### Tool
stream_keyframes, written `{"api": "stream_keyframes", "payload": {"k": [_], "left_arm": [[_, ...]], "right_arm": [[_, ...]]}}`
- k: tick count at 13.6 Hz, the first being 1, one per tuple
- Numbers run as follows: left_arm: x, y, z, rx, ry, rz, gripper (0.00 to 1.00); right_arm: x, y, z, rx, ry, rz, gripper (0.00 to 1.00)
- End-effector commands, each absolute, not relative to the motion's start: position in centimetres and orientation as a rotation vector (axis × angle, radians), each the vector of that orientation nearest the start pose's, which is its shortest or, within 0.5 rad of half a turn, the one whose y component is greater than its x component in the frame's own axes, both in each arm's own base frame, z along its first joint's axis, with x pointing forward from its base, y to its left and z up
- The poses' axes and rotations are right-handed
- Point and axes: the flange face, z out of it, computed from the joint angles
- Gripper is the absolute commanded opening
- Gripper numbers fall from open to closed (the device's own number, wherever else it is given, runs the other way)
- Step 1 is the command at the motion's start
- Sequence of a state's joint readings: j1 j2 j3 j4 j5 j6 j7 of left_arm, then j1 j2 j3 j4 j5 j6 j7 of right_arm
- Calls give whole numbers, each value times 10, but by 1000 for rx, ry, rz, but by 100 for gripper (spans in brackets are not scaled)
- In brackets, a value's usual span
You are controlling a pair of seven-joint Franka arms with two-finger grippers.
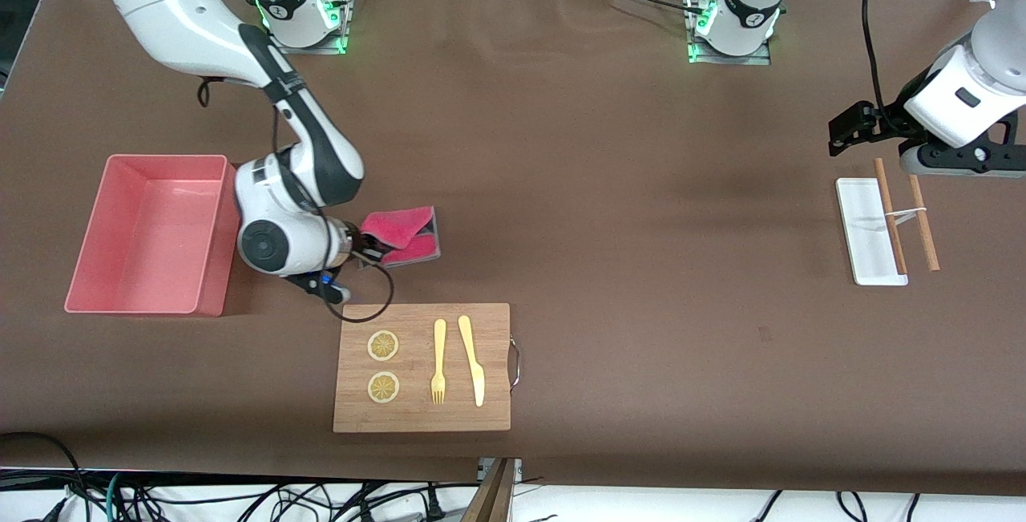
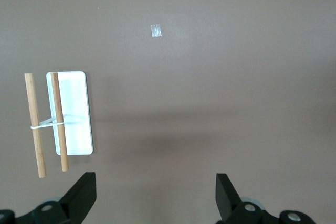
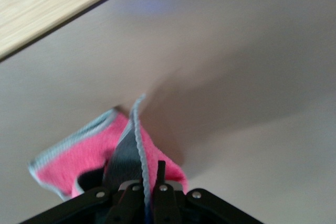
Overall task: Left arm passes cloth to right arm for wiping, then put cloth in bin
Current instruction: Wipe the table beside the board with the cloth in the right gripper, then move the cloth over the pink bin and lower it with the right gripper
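Where pinched: cloth (image 1: 405, 235) in right tool (image 1: 370, 251)

Two white Franka arms with black joints, each ending in a different hand.

The right arm (image 1: 300, 117) has glossy white shells, a black elbow band, a round black disc on its wrist housing and a thin black cable looping below it; its right gripper (image 3: 149, 190) is slim and black, with small silver screws on the finger mounts. The left arm (image 1: 974, 81) carries a boxy white hand with a dark rectangular mark, a black camera bracket and a black cable rising from it; the left gripper (image 2: 156, 195) shows two blocky black fingers (image 2: 83, 192) on a wide bar. Both bases wear black rings and glow green.
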State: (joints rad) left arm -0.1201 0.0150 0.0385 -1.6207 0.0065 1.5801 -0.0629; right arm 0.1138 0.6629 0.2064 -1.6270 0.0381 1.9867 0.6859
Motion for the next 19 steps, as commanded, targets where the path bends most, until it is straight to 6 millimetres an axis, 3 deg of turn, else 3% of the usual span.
{"api": "stream_keyframes", "payload": {"k": [1,3,6,8,11,13,14,17,19], "left_arm": [[565,-42,594,-3134,24,91,100],[566,-25,592,-3148,-29,104,100],[566,-31,593,-3141,-10,97,100],[571,-28,586,-3133,-17,110,100],[573,-27,582,-3133,-19,120,100],[576,-27,583,-3134,-22,113,100],[579,-29,590,-3133,-17,89,100],[582,-29,588,-3134,-17,91,100],[581,-28,589,-3138,-17,89,100]], "right_arm": [[627,158,232,-3077,496,563,0],[631,127,232,-3092,419,586,0],[635,92,231,-3104,336,601,0],[641,74,251,-3106,276,556,0],[640,60,340,-3103,296,527,0],[639,35,405,-3093,243,553,0],[635,18,428,-3083,213,580,0],[622,-55,482,-3071,125,617,0],[613,-105,491,-3094,30,639,0]]}}
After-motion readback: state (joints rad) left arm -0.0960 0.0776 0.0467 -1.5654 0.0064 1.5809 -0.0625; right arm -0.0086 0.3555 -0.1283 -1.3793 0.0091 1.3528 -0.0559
